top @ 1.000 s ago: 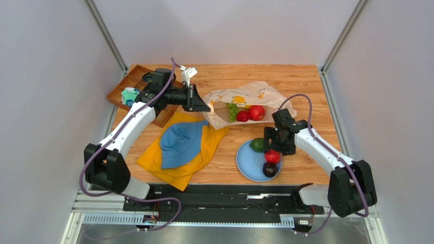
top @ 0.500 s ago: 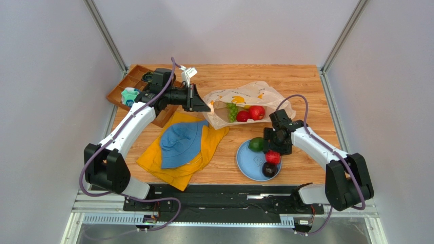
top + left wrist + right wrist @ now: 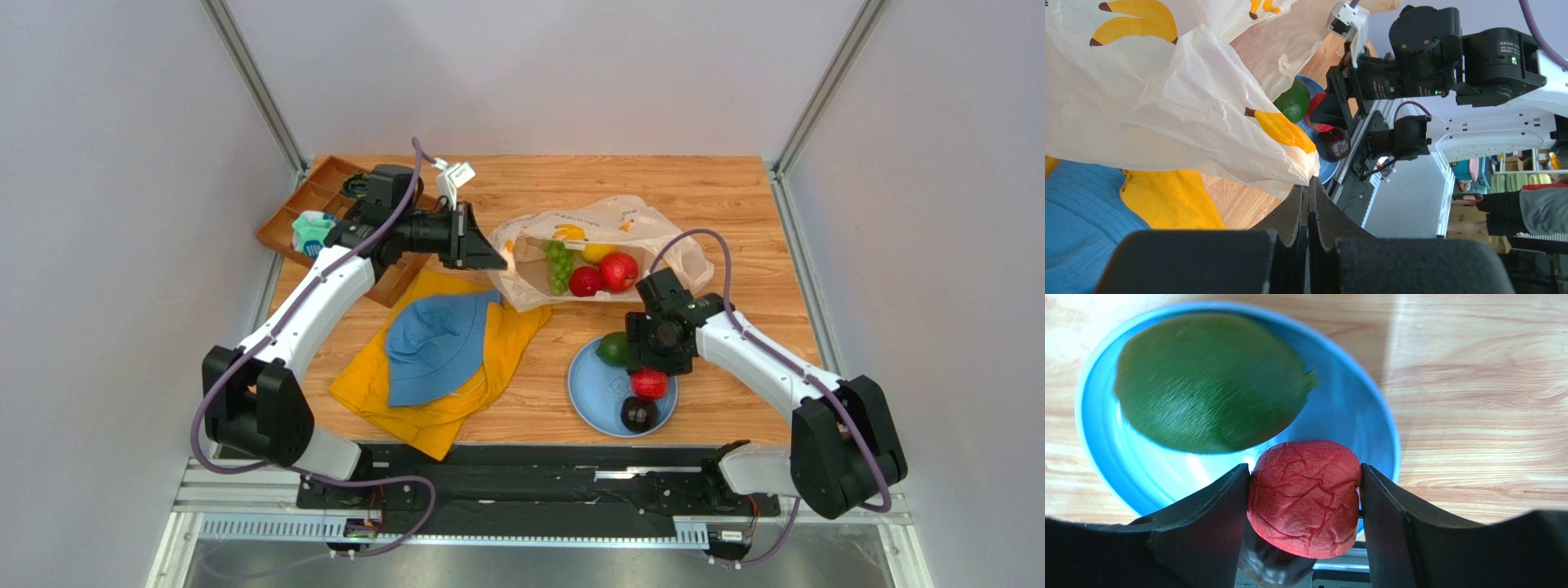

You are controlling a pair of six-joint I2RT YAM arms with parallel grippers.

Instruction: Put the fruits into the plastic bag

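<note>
Progress: four pieces bagged, three outside.
Inside the plastic bag [image 3: 638, 223] lie grape bunch [image 3: 559, 263], lemon [image 3: 597, 252] and two red fruits [image 3: 618, 271]. My left gripper [image 3: 1309, 190] is clenched on the bag's rim and holds the mouth open toward the blue plate [image 3: 586, 395]. My right gripper [image 3: 1306, 478] presses both fingers against a wrinkled red fruit [image 3: 1303, 505] over the plate; lifted or resting, I cannot tell. The green oval fruit [image 3: 1211, 380] and dark plum [image 3: 637, 414] sit on the plate. Reckon just past halfway: this red one, then green, then plum.
</note>
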